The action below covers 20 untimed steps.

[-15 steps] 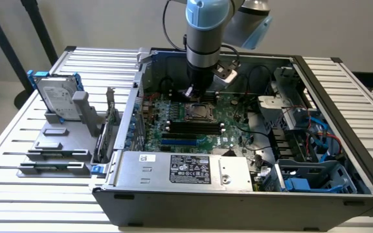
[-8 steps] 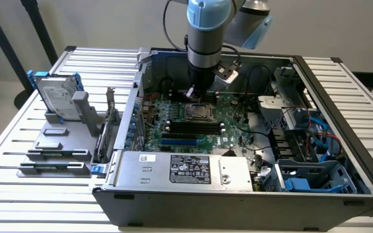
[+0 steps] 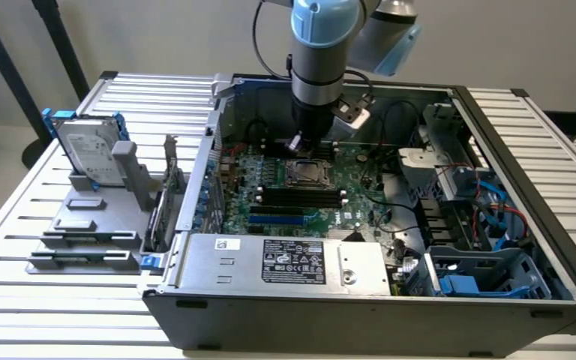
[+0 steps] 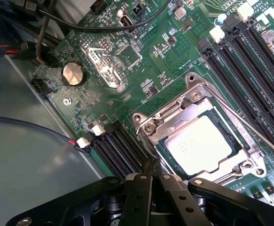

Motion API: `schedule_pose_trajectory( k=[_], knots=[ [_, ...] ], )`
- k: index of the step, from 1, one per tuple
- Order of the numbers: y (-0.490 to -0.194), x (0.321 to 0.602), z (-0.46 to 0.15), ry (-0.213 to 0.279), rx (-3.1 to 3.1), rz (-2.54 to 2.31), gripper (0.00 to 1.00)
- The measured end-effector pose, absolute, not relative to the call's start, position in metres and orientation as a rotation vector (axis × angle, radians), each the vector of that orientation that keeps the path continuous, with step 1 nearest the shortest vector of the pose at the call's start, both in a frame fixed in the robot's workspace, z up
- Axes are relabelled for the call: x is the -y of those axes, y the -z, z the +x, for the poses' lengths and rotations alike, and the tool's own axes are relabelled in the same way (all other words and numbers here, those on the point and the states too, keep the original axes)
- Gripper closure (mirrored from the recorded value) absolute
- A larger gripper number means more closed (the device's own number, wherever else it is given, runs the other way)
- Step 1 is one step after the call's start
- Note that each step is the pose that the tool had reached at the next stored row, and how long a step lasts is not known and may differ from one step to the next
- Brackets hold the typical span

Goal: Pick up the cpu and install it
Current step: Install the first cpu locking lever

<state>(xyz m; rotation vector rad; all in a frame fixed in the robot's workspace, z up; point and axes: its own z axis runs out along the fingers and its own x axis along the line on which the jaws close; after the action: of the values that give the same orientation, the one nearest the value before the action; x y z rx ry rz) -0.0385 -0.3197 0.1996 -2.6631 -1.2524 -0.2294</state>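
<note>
CPU seated in the socket, gripper empty.
The gripper (image 4: 152,181) is fully closed, holding nothing, just beside the cpu (image 4: 200,143); computer case (image 3: 368,319) lies on slatted table (image 3: 28,225).

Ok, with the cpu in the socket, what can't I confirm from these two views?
- Socket latch state: in the wrist view the gripper hides the near corner of the socket frame.
- Seating of the cpu: its edges sit under the frame; contact beneath is hidden.
- Exterior view: the arm blocks the gripper tips, and the cpu is too small to judge.
</note>
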Motion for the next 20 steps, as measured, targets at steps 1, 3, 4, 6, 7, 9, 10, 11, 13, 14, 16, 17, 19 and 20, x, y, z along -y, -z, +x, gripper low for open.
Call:
schedule_pose_trajectory(
  k=[1, 3, 4, 6, 7, 9, 10, 11, 13, 14, 16, 17, 19, 20],
  knots=[
    [-0.1996, 0.3198, -0.0382, 0.229, 1.253, -2.663, 0.89],
    [-0.1996, 0.3199, -0.0376, 0.229, 1.253, -2.663, 0.89],
    [-0.1995, 0.32, -0.0372, 0.229, 1.253, -2.663, 0.89],
    [-0.1996, 0.3202, -0.0365, 0.229, 1.253, -2.663, 0.89],
    [-0.1996, 0.3203, -0.0361, 0.229, 1.253, -2.662, 0.89],
    [-0.1996, 0.3205, -0.0351, 0.228, 1.253, -2.662, 0.89],
    [-0.1995, 0.3205, -0.0346, 0.228, 1.253, -2.662, 0.89],
    [-0.1996, 0.3207, -0.0339, 0.227, 1.253, -2.662, 0.89],
    [-0.1996, 0.3209, -0.0326, 0.225, 1.254, -2.662, 0.89],
    [-0.1997, 0.3211, -0.0321, 0.225, 1.253, -2.662, 0.89],
    [-0.1996, 0.3212, -0.0311, 0.224, 1.253, -2.661, 0.89],
    [-0.1996, 0.3213, -0.0307, 0.224, 1.253, -2.661, 0.89],
    [-0.1995, 0.3213, -0.03, 0.224, 1.253, -2.661, 0.89],
    [-0.1994, 0.3213, -0.0296, 0.224, 1.254, -2.661, 0.89]
  ],
)
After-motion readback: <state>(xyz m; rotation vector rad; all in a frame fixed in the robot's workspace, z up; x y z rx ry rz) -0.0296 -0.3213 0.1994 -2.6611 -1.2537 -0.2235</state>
